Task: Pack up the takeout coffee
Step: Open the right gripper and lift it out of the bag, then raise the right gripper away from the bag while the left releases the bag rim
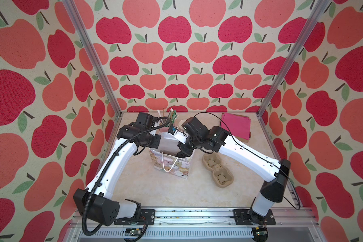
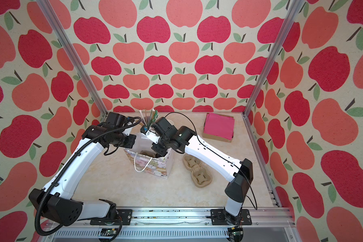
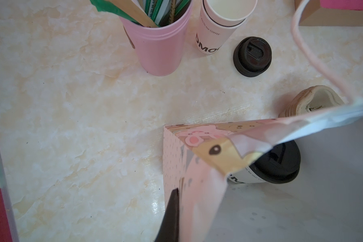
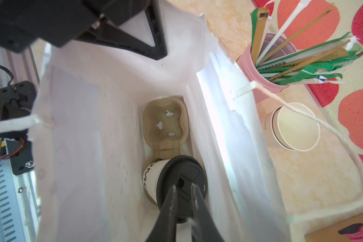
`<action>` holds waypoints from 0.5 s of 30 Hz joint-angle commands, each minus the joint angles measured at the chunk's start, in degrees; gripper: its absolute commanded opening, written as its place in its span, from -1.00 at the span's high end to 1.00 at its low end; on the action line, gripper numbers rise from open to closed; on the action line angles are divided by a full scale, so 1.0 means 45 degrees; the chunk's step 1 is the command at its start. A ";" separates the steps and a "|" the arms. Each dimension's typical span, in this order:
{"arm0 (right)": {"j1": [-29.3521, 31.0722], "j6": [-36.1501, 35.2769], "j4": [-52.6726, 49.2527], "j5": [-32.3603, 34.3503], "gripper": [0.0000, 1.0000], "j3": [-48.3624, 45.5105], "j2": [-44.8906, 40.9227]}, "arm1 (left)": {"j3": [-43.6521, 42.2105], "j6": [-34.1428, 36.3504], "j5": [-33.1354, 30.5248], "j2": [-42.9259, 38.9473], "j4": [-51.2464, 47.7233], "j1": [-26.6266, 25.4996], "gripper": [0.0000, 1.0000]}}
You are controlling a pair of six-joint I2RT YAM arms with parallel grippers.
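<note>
The takeout coffee cup (image 4: pixel 152 180), white with black lettering, wears its black lid (image 4: pixel 176 167) and sits at one end of a brown pulp carrier (image 4: pixel 166 121) on the floor of the patterned paper bag (image 1: pixel 172 165). My right gripper (image 4: pixel 183 185) reaches down into the bag just above the lid. Its fingers stand a narrow gap apart with nothing between them. My left gripper (image 3: pixel 182 194) is shut on the bag's upper wall. One black finger (image 3: pixel 173 207) shows outside the wall and the other is hidden. The cup (image 3: pixel 252 177) also shows past the bag's rim.
Behind the bag stand a pink cup of straws (image 3: pixel 159 46), a nested stack of white cups (image 3: pixel 218 27) and a spare black lid (image 3: pixel 253 55). A second pulp carrier (image 1: pixel 216 169) lies right of the bag. A box of pink napkins (image 1: pixel 237 125) sits at the back right.
</note>
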 commanded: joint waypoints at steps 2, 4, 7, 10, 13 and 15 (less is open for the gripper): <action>-0.0407 0.0728 0.1841 -0.1026 0.48 -0.0972 -0.1533 | -0.0229 -0.0004 0.0005 -0.0501 0.0307 0.0005 0.77; -0.0631 0.0991 0.2284 -0.1321 0.35 -0.1398 -0.2045 | -0.0307 -0.0053 0.0012 -0.0624 0.0441 0.0045 0.68; -0.1043 0.1292 0.2782 -0.1534 0.19 -0.2009 -0.2744 | -0.0345 -0.0131 -0.0024 -0.0761 0.0590 0.0128 0.54; -0.1565 0.1560 0.3101 -0.1483 0.07 -0.2539 -0.3314 | -0.0355 -0.0185 -0.0193 -0.0911 0.0746 0.0191 0.38; -0.2262 0.1911 0.3324 -0.1436 -0.06 -0.2913 -0.3732 | -0.0570 -0.0226 -0.0441 -0.1269 0.1088 0.0306 0.15; -0.2809 0.2145 0.3396 -0.1591 -0.20 -0.3044 -0.3876 | -0.0833 -0.0268 -0.0506 -0.1616 0.1489 0.0503 -0.07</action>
